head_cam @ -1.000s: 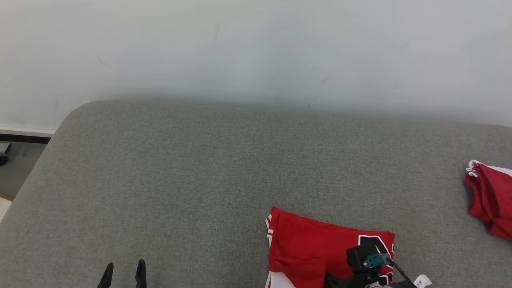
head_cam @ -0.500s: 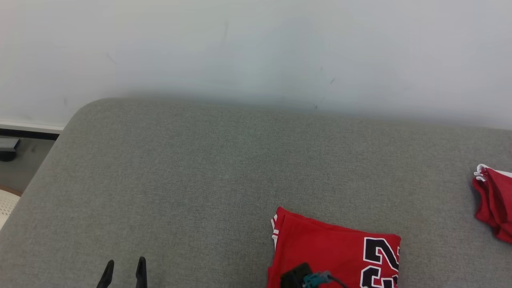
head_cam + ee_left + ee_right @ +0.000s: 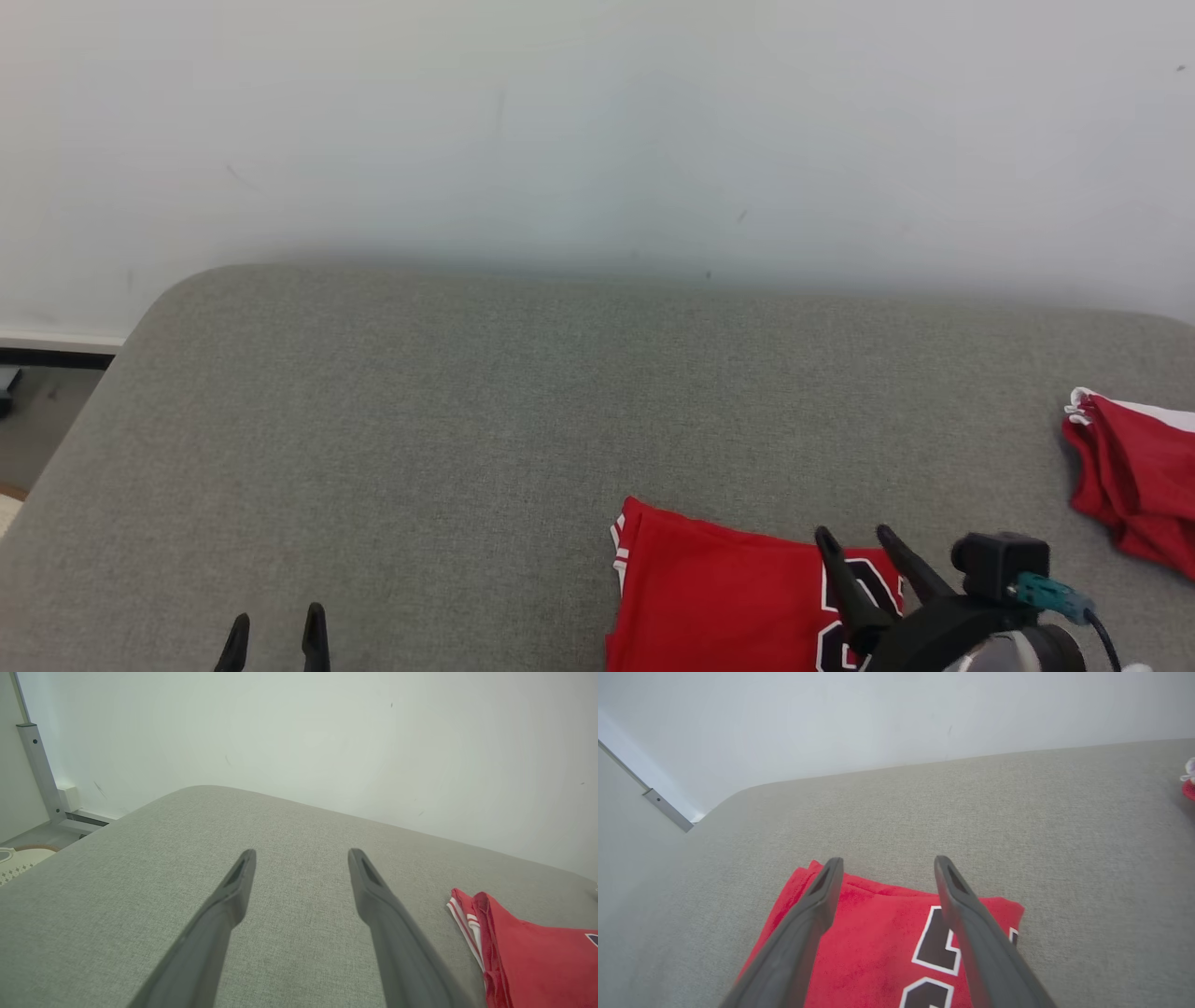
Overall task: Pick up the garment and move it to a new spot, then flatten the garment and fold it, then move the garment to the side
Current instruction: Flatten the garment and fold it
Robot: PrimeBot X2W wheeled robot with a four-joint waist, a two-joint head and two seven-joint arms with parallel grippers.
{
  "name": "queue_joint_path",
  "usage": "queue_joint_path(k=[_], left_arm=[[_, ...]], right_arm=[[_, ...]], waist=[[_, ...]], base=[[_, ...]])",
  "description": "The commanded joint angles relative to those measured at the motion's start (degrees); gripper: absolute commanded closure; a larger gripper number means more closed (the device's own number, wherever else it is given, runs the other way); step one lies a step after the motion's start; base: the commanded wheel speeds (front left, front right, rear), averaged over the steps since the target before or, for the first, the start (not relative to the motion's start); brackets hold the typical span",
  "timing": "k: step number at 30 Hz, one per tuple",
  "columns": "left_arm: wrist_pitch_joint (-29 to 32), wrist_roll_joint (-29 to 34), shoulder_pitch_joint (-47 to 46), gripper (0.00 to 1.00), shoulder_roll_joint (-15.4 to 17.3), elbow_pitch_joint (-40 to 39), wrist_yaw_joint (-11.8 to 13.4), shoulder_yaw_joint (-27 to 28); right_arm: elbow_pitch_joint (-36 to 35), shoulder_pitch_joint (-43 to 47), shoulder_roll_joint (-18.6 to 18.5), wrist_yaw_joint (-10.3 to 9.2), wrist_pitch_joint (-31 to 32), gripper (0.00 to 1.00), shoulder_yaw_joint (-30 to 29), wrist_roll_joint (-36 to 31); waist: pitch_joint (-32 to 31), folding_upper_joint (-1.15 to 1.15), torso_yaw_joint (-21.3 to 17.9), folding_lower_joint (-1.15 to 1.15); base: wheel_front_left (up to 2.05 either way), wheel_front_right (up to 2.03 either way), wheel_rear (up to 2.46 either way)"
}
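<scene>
At the far left of the head view, a strip of floor (image 3: 42,411) is showing beside the rounded corner of the grey upholstered surface (image 3: 420,420), which is running up to the white wall (image 3: 597,121). In the left wrist view a grey metal post (image 3: 35,760) is standing against that wall at the left edge.

The left claw (image 3: 274,627) is sitting at the lower left of the head view, well apart from the clothing. Its two dark fingers are standing wide apart with nothing between them, and the left wrist view is showing the left claw (image 3: 302,858) poised over bare grey fabric.

Right of centre, the folded red jersey (image 3: 709,597) is lying flat on the upholstered surface near its front edge. White striped trim is showing along its left side, and a black number with a white outline is facing up on its right half.

The right claw (image 3: 853,537) is reaching over the numbered part of the jersey. Its fingers are spread wide and are gripping nothing; the right wrist view is showing red cloth (image 3: 878,933) in the gap between them. Whether the fingertips are touching the cloth cannot be told. A black wrist camera (image 3: 999,560) with a teal plug (image 3: 1041,590) is riding on that arm.

At the far right, a second red garment (image 3: 1134,476) with a white edge is lying bunched, well apart from the jersey.
</scene>
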Motion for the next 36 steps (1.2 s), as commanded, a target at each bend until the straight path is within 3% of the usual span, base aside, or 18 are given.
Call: queue_joint_path(k=[1, 11, 18, 28, 36], left_arm=[[-0.34, -0.39, 0.75, 0.0, -0.26, -0.13, 0.32, 0.22], [-0.39, -0.55, 0.79, 0.0, -0.12, -0.56, -0.14, 0.01], [-0.36, -0.21, 0.92, 0.0, -0.01, -0.1, -0.34, -0.67], [-0.37, 0.08, 2.33, 0.0, -0.16, -1.05, -0.11, 0.48], [-0.34, 0.51, 3.15, 0.0, -0.95, -1.26, 0.21, 1.2]], right_arm=[[0.03, 1.68, 0.02, -0.15, -0.19, 0.0, -1.83, -1.22], [1.18, 6.91, 0.03, -0.15, 6.29, 0.0, -12.07, -5.0], [1.68, 6.1, 0.0, -0.15, 8.71, 0.0, -11.31, -4.34], [-2.68, 6.8, 0.0, -0.15, -2.06, 0.0, -9.33, -4.88], [-5.1, 8.4, 0.0, -0.15, -10.57, 0.0, -11.39, -8.36]], waist=[[-0.65, 0.0, -0.85, 0.0], [-1.09, 0.0, -3.39, 0.0], [-0.95, 0.0, -3.12, 0.0], [-2.25, 0.0, -3.03, 0.0], [-3.84, 0.0, -4.53, 0.0]], base=[[0.0, 0.0, 0.0], [0.0, 0.0, 0.0], [0.0, 0.0, 0.0], [0.0, 0.0, 0.0], [0.0, 0.0, 0.0]])
